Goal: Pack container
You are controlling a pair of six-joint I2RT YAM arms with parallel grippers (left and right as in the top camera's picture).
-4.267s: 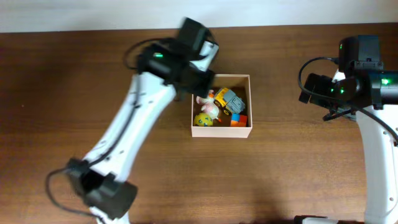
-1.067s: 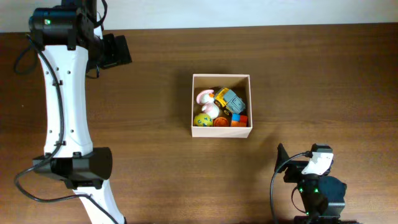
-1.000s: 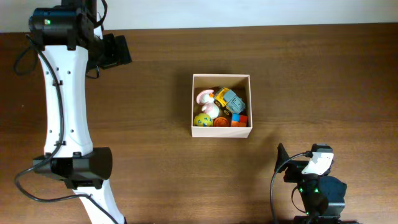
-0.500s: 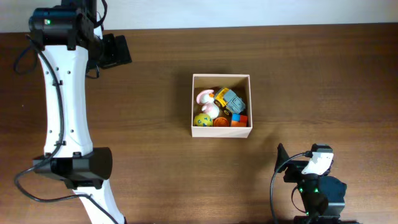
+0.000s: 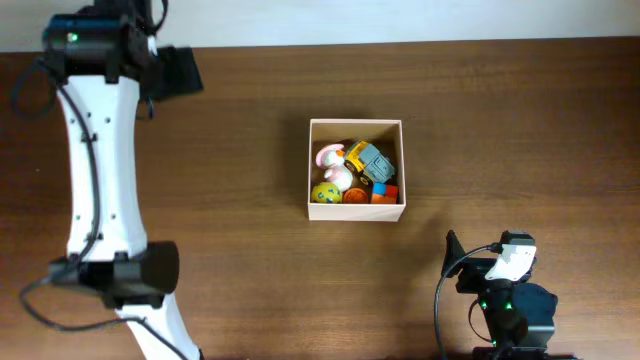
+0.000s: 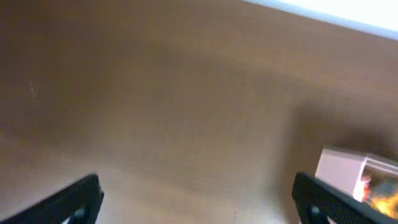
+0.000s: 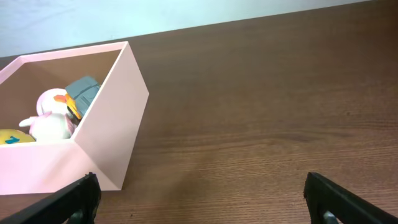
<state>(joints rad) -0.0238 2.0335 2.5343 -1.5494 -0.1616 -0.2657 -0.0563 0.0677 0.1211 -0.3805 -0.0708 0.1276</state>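
The container (image 5: 356, 212) is sitting mid-way across the counter (image 5: 500, 150) with toys (image 5: 352, 170) inside, and the left pincer (image 6: 199, 206) and right pincer (image 7: 202, 206) are gaping wide and empty, so, I judge, each should be steering clear of its walls.

The bench (image 5: 250, 280) is a dark brown wood-grain top, its grain running left to right, and it fills nearly the whole overhead view. Along its far edge runs a pale off-white strip (image 5: 400, 20), plain and unmarked. It is probably a wall, though the overhead view alone does not settle that. From the right wrist camera the strip rises behind the far edge of the bench with a faint bluish cast. The light is soft and even, leaving a dull sheen on the wood and only weak shadows. The left wrist view is blurred, showing brown wood and bright white at its top right corner.
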